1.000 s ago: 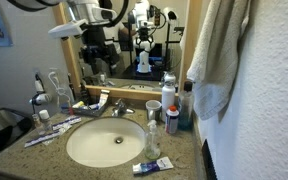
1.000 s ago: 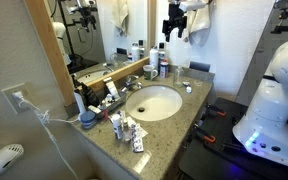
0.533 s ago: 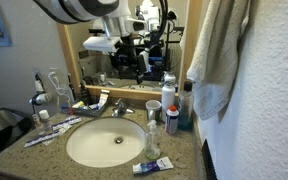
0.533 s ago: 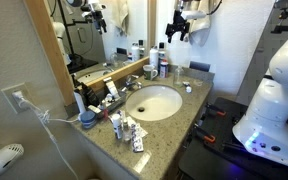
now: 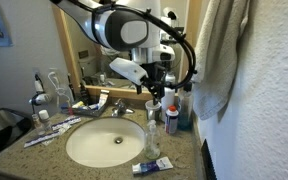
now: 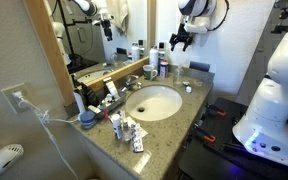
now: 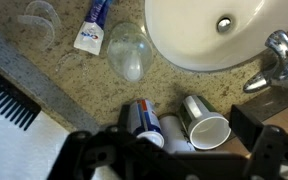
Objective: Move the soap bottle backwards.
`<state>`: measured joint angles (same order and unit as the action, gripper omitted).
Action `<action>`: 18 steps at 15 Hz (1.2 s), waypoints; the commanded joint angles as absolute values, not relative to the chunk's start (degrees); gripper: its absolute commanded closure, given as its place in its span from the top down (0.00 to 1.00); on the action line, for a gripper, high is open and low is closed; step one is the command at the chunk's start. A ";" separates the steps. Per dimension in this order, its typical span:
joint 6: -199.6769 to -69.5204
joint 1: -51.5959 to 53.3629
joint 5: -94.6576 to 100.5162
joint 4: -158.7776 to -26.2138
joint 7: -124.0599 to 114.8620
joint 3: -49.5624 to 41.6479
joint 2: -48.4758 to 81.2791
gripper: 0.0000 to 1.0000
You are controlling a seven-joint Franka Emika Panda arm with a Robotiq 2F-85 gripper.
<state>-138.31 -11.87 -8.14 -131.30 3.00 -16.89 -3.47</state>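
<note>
Wrist view: we've swung down over the bottles (image 7: 149,125) in the last sec, gripper (image 7: 177,152) wide open w/ nothing held, soap bottle (image 7: 131,50) upper-mid frame, grasp not yet begun.

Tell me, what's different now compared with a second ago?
The arm swung down toward the back of the counter. Its gripper now hangs above the white bottles, open and holding nothing. The soap bottle, the toothpaste tube and everything else stayed put.
</note>
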 commanded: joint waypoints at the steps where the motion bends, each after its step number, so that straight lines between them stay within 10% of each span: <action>1: -137.49 -13.31 -12.48 -128.66 5.31 -16.85 1.49 1.00; 15: -136.37 -16.23 -11.68 -124.38 3.59 -15.74 12.88 1.00; 16: -136.32 -16.29 -11.62 -124.25 3.39 -15.71 13.16 0.75; 18: -136.00 -16.30 -11.25 -124.01 3.10 -15.74 13.57 0.66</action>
<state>-138.08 -15.26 -11.45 -125.62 4.04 -16.73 12.79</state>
